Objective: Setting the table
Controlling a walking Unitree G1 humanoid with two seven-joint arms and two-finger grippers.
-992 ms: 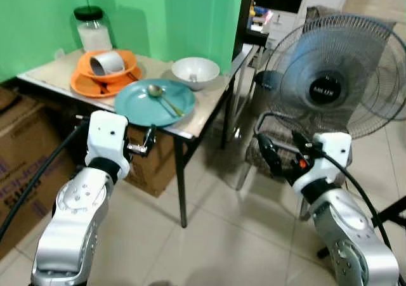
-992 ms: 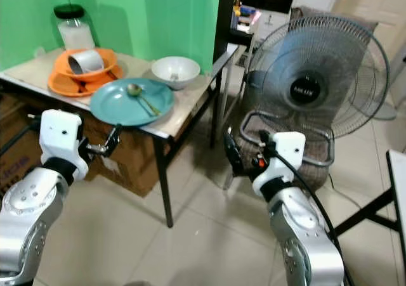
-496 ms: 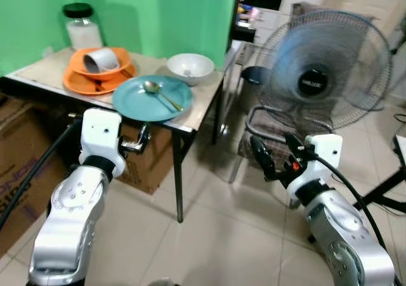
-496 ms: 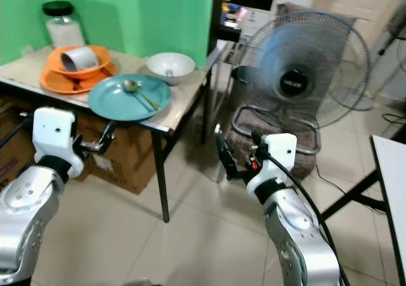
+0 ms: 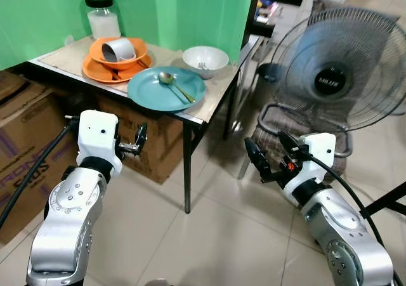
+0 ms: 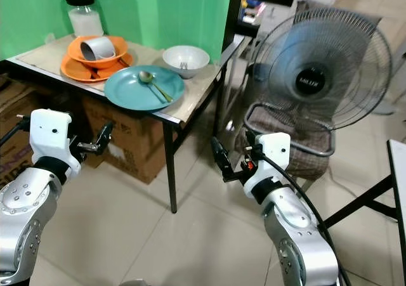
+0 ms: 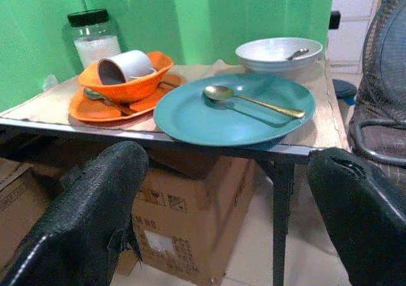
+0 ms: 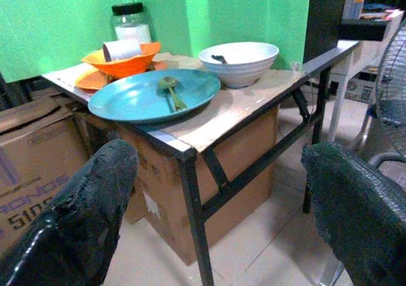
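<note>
While both hands [image 5: 141, 140] [image 5: 266, 162] hang open, gold spoon [image 5: 175, 87] lies on round teal plate [image 5: 152, 94].

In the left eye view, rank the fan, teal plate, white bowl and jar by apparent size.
1. fan
2. teal plate
3. white bowl
4. jar, though it stands farthest back, so this rank is unsure.

Bright, even indoor light gives sharp head views, the table [image 5: 209, 111] casting soft shadow onto the cardboard boxes [image 5: 28, 140] beneath, while in both wrist views the near black fingers [image 7: 82, 222] blur out of focus.
</note>
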